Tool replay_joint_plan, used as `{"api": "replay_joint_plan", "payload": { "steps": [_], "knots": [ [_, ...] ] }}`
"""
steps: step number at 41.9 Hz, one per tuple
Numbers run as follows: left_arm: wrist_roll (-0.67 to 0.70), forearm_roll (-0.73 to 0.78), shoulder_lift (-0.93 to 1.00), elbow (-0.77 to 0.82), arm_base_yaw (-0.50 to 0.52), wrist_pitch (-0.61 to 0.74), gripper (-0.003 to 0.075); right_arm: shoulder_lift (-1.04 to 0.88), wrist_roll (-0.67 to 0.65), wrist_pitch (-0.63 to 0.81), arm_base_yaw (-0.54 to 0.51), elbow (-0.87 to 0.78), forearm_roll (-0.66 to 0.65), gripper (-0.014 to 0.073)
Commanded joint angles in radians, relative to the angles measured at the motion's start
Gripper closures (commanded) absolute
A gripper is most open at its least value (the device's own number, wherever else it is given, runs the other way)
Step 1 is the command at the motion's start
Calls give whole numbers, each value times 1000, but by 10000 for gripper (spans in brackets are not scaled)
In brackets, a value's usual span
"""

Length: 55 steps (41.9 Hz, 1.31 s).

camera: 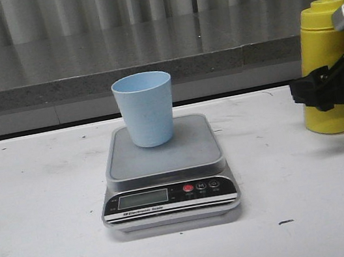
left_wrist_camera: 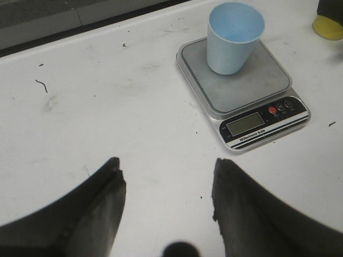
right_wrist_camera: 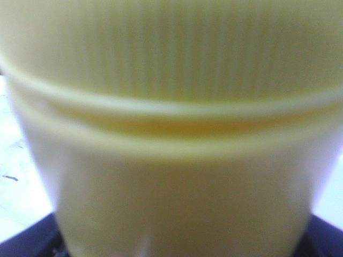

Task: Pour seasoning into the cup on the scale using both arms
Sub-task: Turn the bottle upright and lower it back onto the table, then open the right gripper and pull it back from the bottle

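- The bottle (camera: 324,70) stands upright on the tabletop (camera: 47,209) at the far right of the front view, well apart from the scale (camera: 165,169).
- Its nozzle cap points up, and its base rests on the white surface.
- The right pincer (camera: 323,86) is at the bottle's middle, black parts crossing in front of the yellow body.
- In the right wrist view the bottle (right_wrist_camera: 171,128) fills the picture, blurred and very near; the fingers are open around it, though actual contact is hard to confirm.
- The cup (camera: 145,108) sits upright on the scale's steel platform, toward its rear.
- The scale lies at the tabletop's centre, black panel and display facing the camera.
- The left pincer (left_wrist_camera: 166,201) hangs over bare tabletop, jaws spread wide and holding nothing, apart from the scale (left_wrist_camera: 244,88) and cup (left_wrist_camera: 234,37).
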<state>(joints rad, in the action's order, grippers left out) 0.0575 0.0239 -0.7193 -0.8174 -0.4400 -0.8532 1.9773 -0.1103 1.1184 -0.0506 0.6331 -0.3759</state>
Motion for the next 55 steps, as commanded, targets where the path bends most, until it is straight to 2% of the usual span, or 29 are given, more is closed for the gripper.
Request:
{"api": "replay_joint_plan", "payload": {
  "steps": [1,19,26,31,37,46,50,55],
  "knots": [
    [11,-8,4,-25,3,64,351,-43,8,163,-2,20,-1,2],
    [11,-8,4,-25,3,64,351,-142,8,151,-2,-109,5,-8],
    [11,-8,4,-25,3,64,351,-227,8,81,-2,-184,64,-8],
    [11,-8,4,-25,3,64,351,-300,8,-19,-2,-233,77,-8],
    [11,-8,4,-25,3,64,351,-411,-7,-277,-2,-250,77,-8],
    [11,-8,4,-25,3,64,351,-638,-255,-732,31,-250,37,-8],
    [11,-8,4,-25,3,64,351,-748,-313,-941,64,-250,-19,-8],
    [11,-8,4,-25,3,64,351,-873,-347,-1234,148,-225,-11,-8]
  ]
}}
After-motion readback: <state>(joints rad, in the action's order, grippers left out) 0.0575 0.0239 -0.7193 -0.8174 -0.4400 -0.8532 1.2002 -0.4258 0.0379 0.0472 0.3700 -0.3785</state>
